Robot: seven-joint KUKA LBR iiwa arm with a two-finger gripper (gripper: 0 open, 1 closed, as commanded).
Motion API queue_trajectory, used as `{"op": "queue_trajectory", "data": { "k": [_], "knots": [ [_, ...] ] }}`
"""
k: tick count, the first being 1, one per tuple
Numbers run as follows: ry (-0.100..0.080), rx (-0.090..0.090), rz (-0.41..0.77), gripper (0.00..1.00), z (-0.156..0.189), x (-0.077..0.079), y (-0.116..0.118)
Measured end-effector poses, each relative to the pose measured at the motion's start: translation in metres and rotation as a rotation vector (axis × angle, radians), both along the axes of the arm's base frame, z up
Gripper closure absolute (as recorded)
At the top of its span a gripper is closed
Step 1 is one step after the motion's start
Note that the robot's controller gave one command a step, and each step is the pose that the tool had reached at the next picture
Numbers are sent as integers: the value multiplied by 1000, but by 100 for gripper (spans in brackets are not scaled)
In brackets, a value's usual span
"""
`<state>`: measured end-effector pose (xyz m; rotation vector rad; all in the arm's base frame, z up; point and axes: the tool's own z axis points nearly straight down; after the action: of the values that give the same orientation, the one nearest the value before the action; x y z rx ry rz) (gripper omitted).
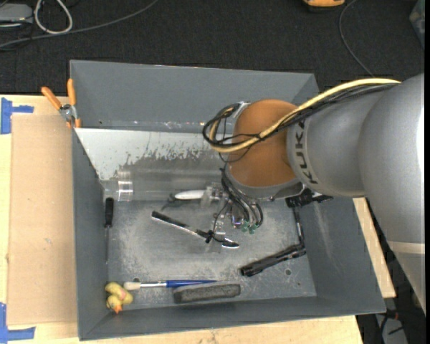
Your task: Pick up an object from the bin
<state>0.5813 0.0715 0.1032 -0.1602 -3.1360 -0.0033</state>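
Note:
My gripper (222, 232) hangs under the orange wrist cover at the middle of the bin, low over the floor. Its tip is at the right end of a thin black tongs-like tool (176, 223), which lies slanting from the left towards it. I cannot see whether the tool is between the fingers. A clear plastic tube (158, 183) lies at the back left of the floor, well left of the gripper, with a small white piece (189, 194) between them. A black angled bar (274, 259) lies to the gripper's front right.
A black-handled screwdriver (108, 212) lies by the left wall. Along the front wall lie a yellow rubber duck (117, 296), a blue-handled paintbrush (173, 284) and a dark grey bar (206, 292). The arm covers the bin's right back part.

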Motion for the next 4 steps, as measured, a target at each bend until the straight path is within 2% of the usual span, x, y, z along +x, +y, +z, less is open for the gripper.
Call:
{"op": "queue_trajectory", "data": {
  "k": [1,2,3,4],
  "knots": [
    [-1,1,-307,0,-28,11,-1],
    [-1,2,-31,100,-33,8,11],
    [-1,2,-31,100,-33,8,11],
    [9,1,-31,100,2,5,10]
  ]
}}
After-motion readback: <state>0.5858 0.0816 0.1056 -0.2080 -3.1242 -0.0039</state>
